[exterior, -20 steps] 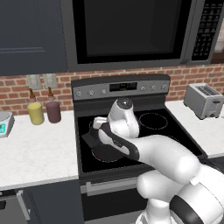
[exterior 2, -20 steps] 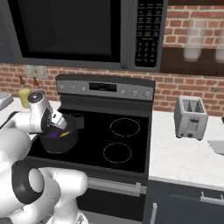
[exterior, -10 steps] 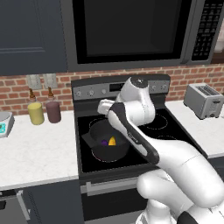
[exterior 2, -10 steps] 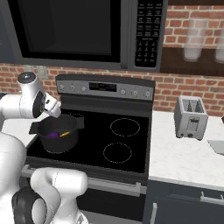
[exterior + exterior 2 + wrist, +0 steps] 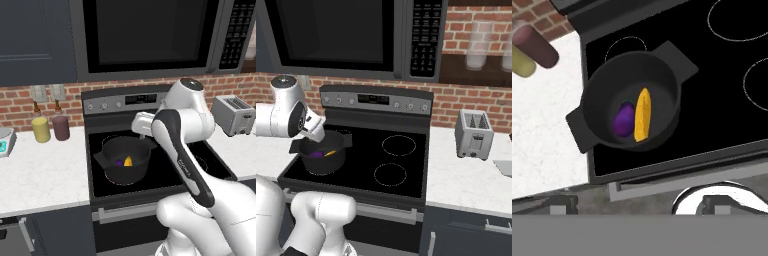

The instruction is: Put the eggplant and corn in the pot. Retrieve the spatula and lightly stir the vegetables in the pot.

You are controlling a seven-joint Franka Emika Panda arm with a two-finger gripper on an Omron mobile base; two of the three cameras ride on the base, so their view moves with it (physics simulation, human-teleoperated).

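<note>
The dark-grey pot [image 5: 112,167] [image 5: 320,164] stands on the front left burner of the stove. Inside it lie the purple eggplant [image 5: 624,120] [image 5: 119,162] and the yellow corn [image 5: 642,115] [image 5: 128,161], side by side and touching. My gripper [image 5: 637,205] [image 5: 141,125] hangs high in front of the pot, looking down into it. It is open, its fingertips [image 5: 561,202] wide apart with nothing between them. The hand [image 5: 314,129] sits clear of the pot wall [image 5: 599,102].
A yellow jar [image 5: 41,129] and a maroon jar [image 5: 61,127] stand on the white counter [image 5: 45,175] left of the stove. A toaster [image 5: 234,115] [image 5: 473,134] sits on the right counter. The microwave [image 5: 150,35] hangs low over the stove.
My hand has risen out of the pot and drawn back toward the stove's front. The eggplant and corn, earlier partly covered by the arm, now lie exposed in the pot.
</note>
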